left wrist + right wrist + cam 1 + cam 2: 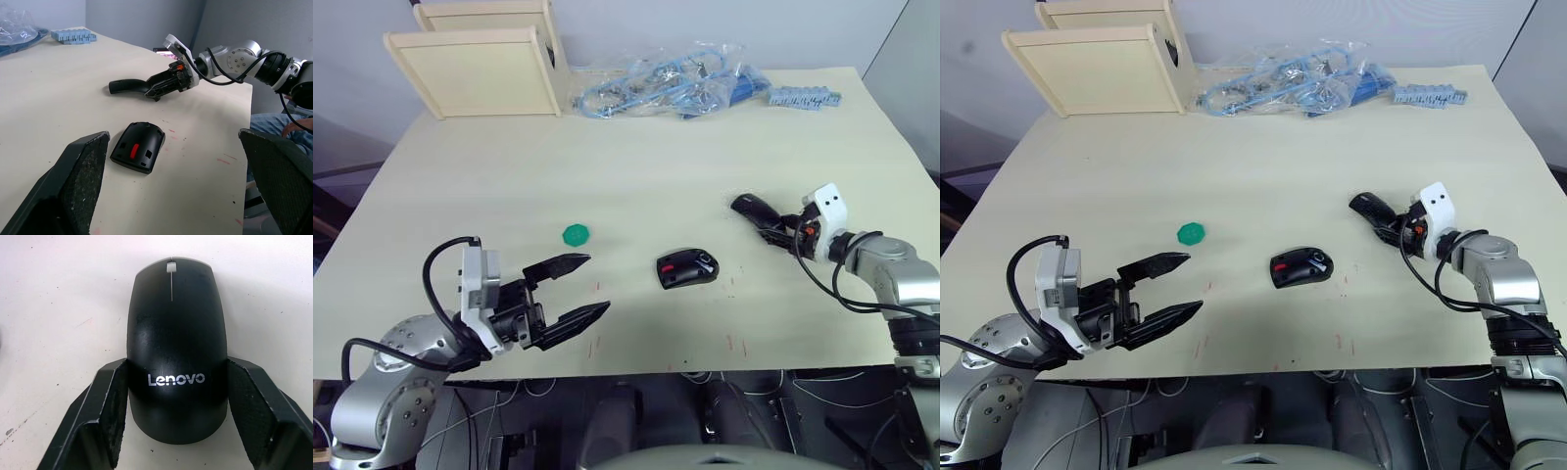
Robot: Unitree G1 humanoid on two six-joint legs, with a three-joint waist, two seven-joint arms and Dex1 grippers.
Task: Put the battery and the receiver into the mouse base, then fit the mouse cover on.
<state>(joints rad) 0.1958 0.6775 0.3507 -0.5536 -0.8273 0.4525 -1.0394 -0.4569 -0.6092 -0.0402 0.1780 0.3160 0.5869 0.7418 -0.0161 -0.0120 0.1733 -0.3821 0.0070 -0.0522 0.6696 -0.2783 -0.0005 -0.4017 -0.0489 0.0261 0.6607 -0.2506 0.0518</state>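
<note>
Clamping the mouse cover (pixel 177 347) across its width on the table's right side, the right gripper (pixel 790 233) sits nearer the mouse base (pixel 686 267), which lies toward the robot's left, than the wide-open left gripper (pixel 576 289).

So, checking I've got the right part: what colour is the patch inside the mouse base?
Red, on the black mouse base; the left wrist view shows it best.

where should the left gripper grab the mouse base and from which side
Grip the mouse base across its two long flanks, coming down from above. It lies flat on the table with its open compartment and red patch facing up, so the narrow width probably suits the left gripper, whose jaws stand wide open, and leaves the compartment free.
</note>
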